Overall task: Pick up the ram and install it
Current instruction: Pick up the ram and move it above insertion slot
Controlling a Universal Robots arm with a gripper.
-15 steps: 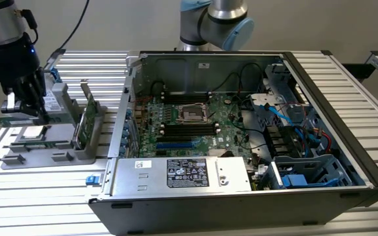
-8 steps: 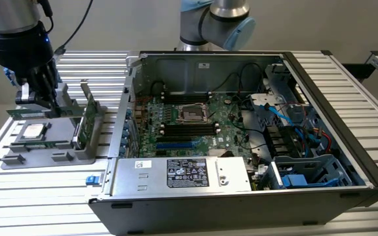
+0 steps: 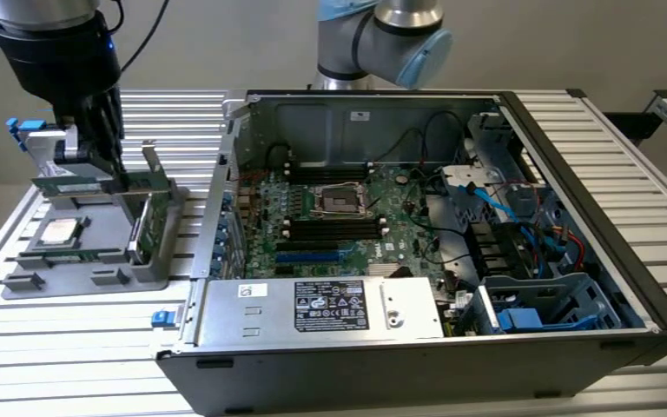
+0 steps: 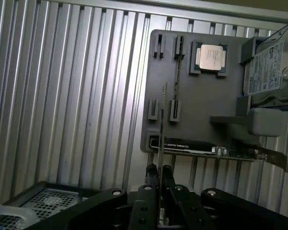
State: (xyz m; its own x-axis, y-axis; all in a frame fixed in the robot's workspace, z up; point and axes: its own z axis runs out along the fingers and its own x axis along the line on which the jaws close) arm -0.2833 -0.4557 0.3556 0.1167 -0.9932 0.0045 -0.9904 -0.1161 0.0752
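Note:
The ram (image 3: 74, 184) is a thin green stick held level above the grey parts holder (image 3: 32, 282) at the exterior view's left. My gripper (image 3: 93, 167) is shut on it from above. In the wrist view the ram (image 4: 163, 120) shows edge-on as a thin line running out from between the black fingertips of the gripper (image 4: 159, 171), over the grey holder (image 4: 201, 96). The open computer case (image 3: 611, 261) lies to the exterior view's right, with the motherboard's black slots (image 3: 333, 228) exposed.
In the holder sit a square silver processor chip (image 3: 58, 231) (image 4: 211, 56), a taller green expansion card (image 3: 148, 217) (image 4: 192, 145) standing on edge, and another thin stick (image 4: 176, 72) in its slots. A hard drive (image 4: 269, 67) is beside them. Cables (image 3: 485, 191) crowd the case's right side.

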